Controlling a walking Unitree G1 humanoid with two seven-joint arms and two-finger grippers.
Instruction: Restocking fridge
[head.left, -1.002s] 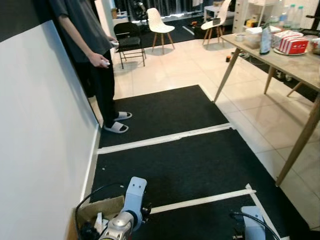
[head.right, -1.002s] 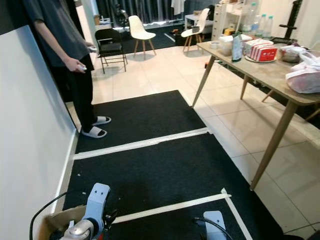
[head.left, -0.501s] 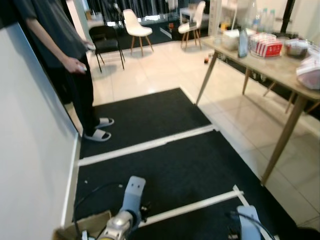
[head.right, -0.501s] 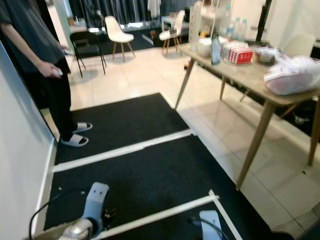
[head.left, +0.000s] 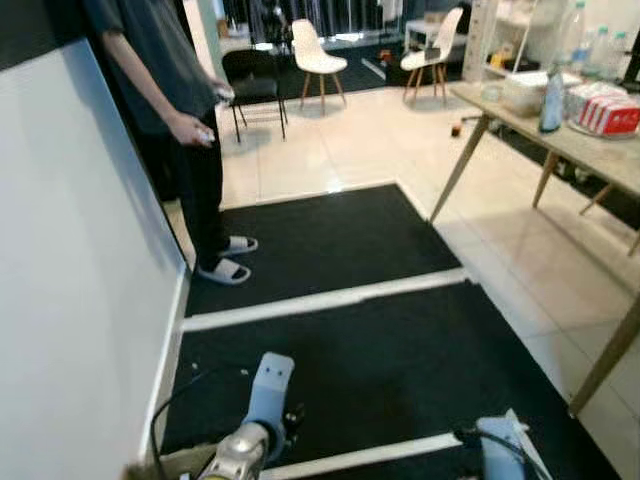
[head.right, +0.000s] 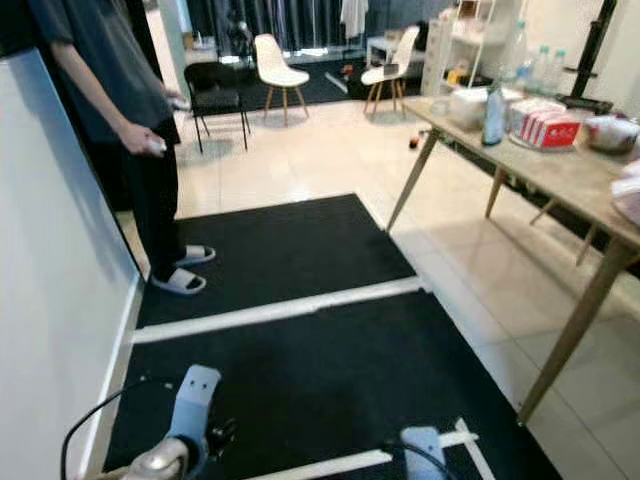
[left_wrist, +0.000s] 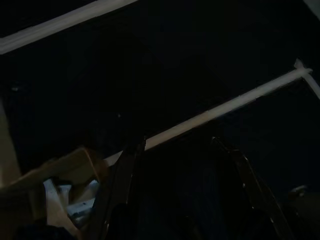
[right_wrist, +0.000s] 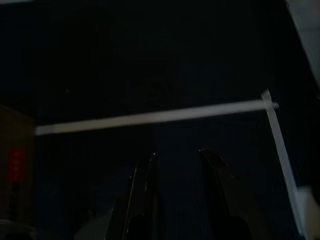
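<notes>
A: Start with the left eye view. What step is this?

B: Travel, I judge. The robot stands on a black mat (head.left: 350, 350) crossed by white tape lines (head.left: 320, 298), both arms hanging low. A person (head.left: 175, 90) in slippers stands at the mat's far left corner beside a white wall (head.left: 70, 300). No fridge can be seen.

A: And the goods to restock?

B: In the right eye view, the desk (head.right: 560, 175) along the right side carries a bottle (head.right: 493, 115) and a red and white carton (head.right: 545, 128) near its far end. Those look like the likely stock, well apart from the robot.

A: Left wrist view?

B: Dark. The left gripper (left_wrist: 182, 190) has its fingers spread apart, holding nothing, over the mat and a tape line. A cardboard box (left_wrist: 55, 185) with some pale items lies just beside one finger.

A: Right wrist view?

B: Darker. The right gripper (right_wrist: 177, 192) shows its fingers a little apart and empty, above the mat, near where two tape lines meet.

A: So the next move?

B: My judgement: turn and walk to the desk or the box, then raise an arm to pick up stock.
</notes>
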